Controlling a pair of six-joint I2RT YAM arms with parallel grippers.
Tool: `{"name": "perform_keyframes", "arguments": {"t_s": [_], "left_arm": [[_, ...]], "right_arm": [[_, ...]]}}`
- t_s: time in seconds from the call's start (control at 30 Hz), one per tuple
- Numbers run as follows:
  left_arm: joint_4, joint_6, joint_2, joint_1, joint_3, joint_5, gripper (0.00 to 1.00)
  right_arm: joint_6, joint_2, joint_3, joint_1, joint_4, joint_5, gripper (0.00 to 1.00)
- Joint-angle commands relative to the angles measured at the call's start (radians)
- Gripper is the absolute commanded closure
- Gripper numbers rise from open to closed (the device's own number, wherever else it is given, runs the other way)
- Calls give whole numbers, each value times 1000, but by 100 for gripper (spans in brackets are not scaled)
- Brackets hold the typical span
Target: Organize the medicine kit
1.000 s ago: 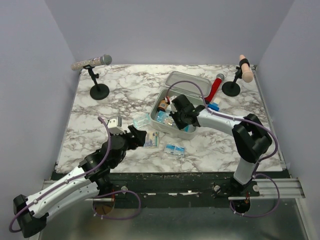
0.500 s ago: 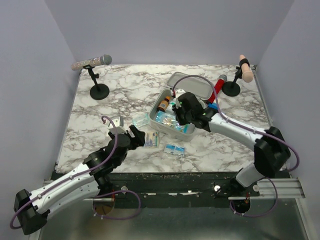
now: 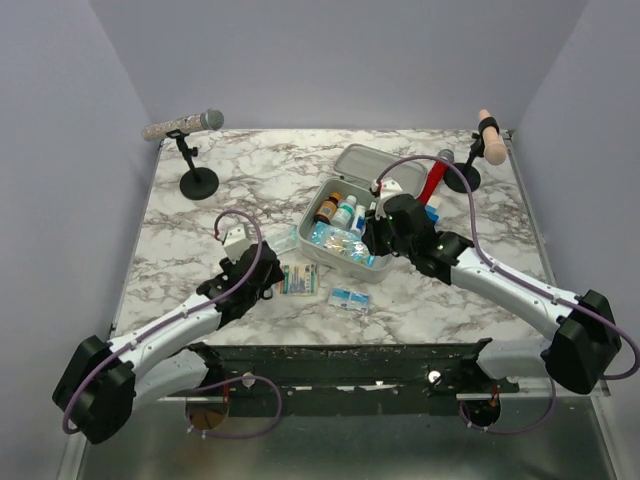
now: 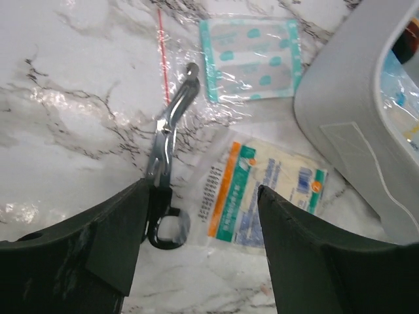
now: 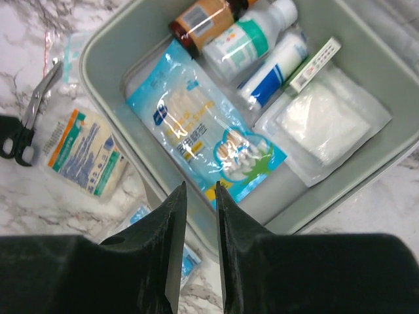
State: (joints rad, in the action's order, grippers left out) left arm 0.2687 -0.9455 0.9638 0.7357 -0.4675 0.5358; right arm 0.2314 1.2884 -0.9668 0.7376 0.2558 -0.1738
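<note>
- Grey-veined marble table (image 3: 250,165) stands between plain lilac walls, with a small black stand near each far corner.
- The medicine kit (image 3: 372,163) lies at the middle of the table, a little toward the right, with its lid open and leaning back.
- Inside the kit, a pack of cotton swabs (image 5: 203,140) lies flat; a brown bottle (image 5: 203,16), a white bottle with green label (image 5: 245,36) and a blue-white tube (image 5: 275,65) lie along the far wall, and a gauze packet (image 5: 321,124) is beside them.
- The right gripper (image 5: 200,190) hangs over the near rim of the kit. Its fingers are only a little apart and nothing is between them.
- The left gripper (image 4: 201,196) is low over the table just left of the kit. Its fingers are spread wide and hold nothing.
- Under the left gripper lie scissors (image 4: 167,137) and a flat packet with orange and green print (image 4: 262,196), side by side.
- A clear bag of plasters (image 4: 252,55) lies beyond them, near the kit's wall.
- A red cylinder (image 3: 432,178) lies behind the kit on the right.
</note>
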Motion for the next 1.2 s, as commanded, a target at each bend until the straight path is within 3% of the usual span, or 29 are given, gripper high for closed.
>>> {"name": "perform_keyframes", "arguments": {"t_s": [0.0,0.27,0.8,0.9,1.13,1.17], "left_arm": [[-120,74,99,-111,-34,-151,26],[-224,151,248,-127,-88,-188,30],[-189,129,432,-136,-102,-160,38],[-210,122,428,-136,-80,-177,51],[-218,128,375,-136,-53,-197,99],[-211,126,366,-136,-49,-195,100]], "right_arm": [[49,-38,52,2,5,97,68],[59,-138,106,0,3,163,68],[62,-271,178,2,11,198,69],[65,-279,188,2,13,198,70],[63,-291,188,2,13,212,71],[65,-293,183,2,16,212,71]]}}
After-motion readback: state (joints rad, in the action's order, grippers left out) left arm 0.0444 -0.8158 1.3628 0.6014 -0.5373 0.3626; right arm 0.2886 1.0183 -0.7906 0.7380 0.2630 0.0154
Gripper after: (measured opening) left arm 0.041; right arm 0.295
